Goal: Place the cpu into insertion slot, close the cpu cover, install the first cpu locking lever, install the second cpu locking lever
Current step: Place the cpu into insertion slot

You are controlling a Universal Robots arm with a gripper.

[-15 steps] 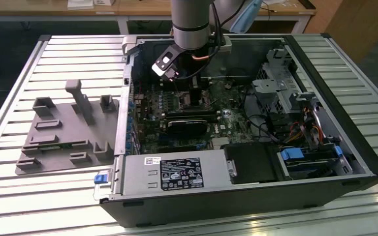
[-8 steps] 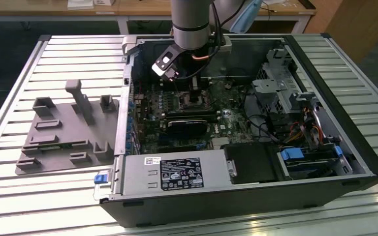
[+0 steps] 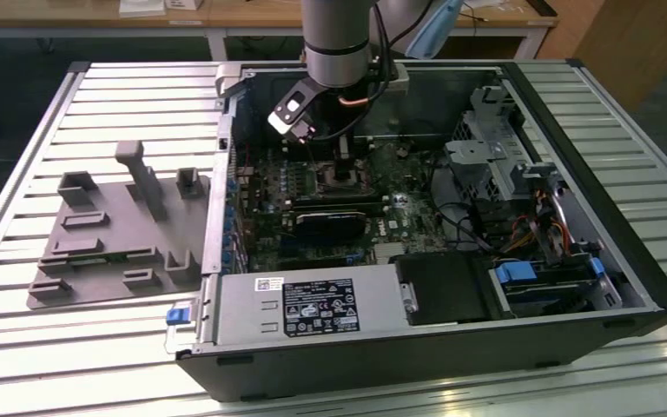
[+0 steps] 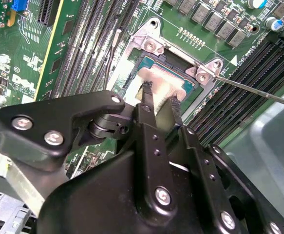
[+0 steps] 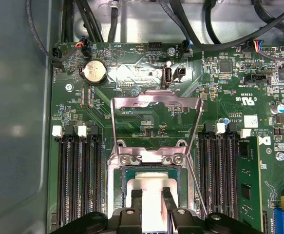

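**Gripper down on the cpu in the open socket**

Far to the exterior view's left of the insertion slot (image 4: pixel 163 64), outside the computer case (image 3: pixel 426 360), a grey moulded tray (image 3: pixel 102 234) lies on the slatted table (image 3: pixel 32 365). Closer to the slot, still inside the case, long black memory slots (image 5: pixel 78 180) run along its front and back sides.

The arm (image 3: pixel 336 43) comes straight down over the slot, and the gripper (image 4: pixel 160 93) sits at the slot itself. Its two black fingers (image 4: pixel 147 100) stand a narrow gap apart. The gap is narrower than the chip below, and nothing shows pinched between them. The cpu (image 5: pixel 152 185) lies within the slot's rim, silver top up, directly under the fingertips.

The cpu cover (image 5: pixel 132 101) stands swung up at one edge of the slot, hinged there and well clear of the chip. A thin wire lever (image 4: pixel 258 90) slants away from the slot's corner, not latched down.

To the exterior view's right of the slot, drive bays with a blue tab (image 3: pixel 517 274) fill the case's far side.
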